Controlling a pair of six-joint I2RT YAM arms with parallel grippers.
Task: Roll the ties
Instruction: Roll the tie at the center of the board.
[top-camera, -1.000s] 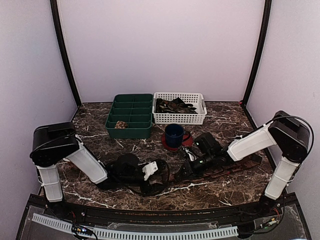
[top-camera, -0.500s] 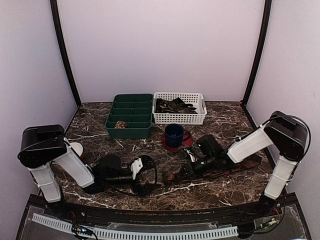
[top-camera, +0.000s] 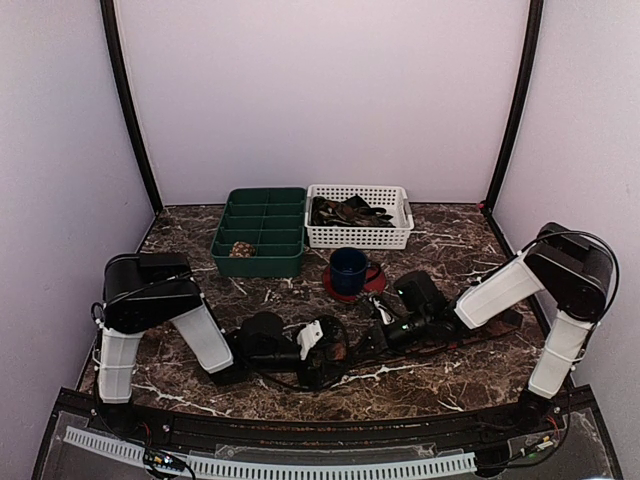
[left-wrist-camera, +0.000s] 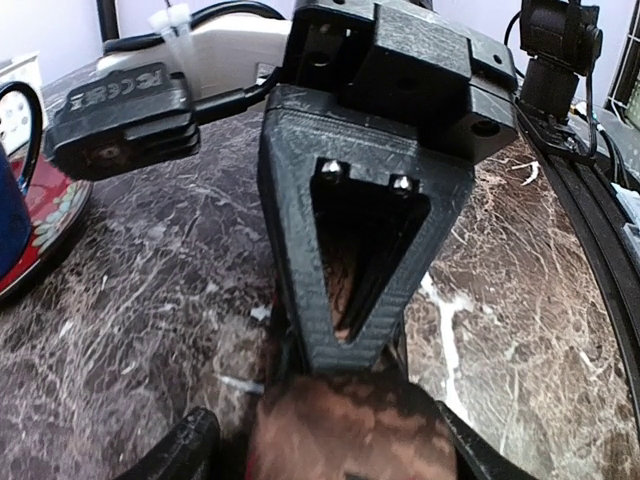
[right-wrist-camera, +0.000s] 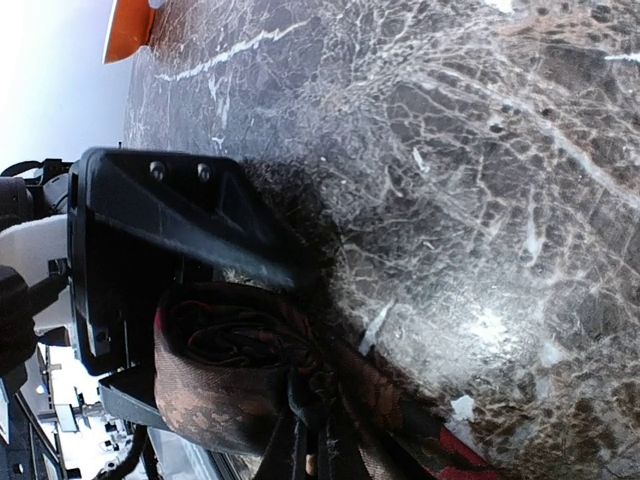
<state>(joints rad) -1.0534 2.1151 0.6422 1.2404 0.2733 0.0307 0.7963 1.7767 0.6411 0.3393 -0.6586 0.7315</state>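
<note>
A dark brown patterned tie (top-camera: 450, 340) lies along the table, and its left end is rolled into a coil (right-wrist-camera: 225, 375). My right gripper (top-camera: 372, 338) is shut on the coil's middle; its thin fingers (right-wrist-camera: 300, 450) pinch the fabric. My left gripper (top-camera: 328, 348) is low on the table with its fingers (left-wrist-camera: 185, 445) spread on either side of the coil (left-wrist-camera: 350, 425); a small gap shows at the left finger. A finished speckled roll (top-camera: 241, 248) sits in the green tray (top-camera: 262, 262). More ties (top-camera: 350, 211) lie in the white basket (top-camera: 360, 236).
A blue mug (top-camera: 349, 268) stands on a red coaster (top-camera: 374, 283) just behind the grippers; it shows at the left edge of the left wrist view (left-wrist-camera: 12, 215). The tray and basket stand at the back. Black cables run along the near table edge (left-wrist-camera: 590, 210).
My left gripper drew back to the left, away from the tie, then came back right and now has its fingers around the coil. The right gripper has stayed on the tie.
</note>
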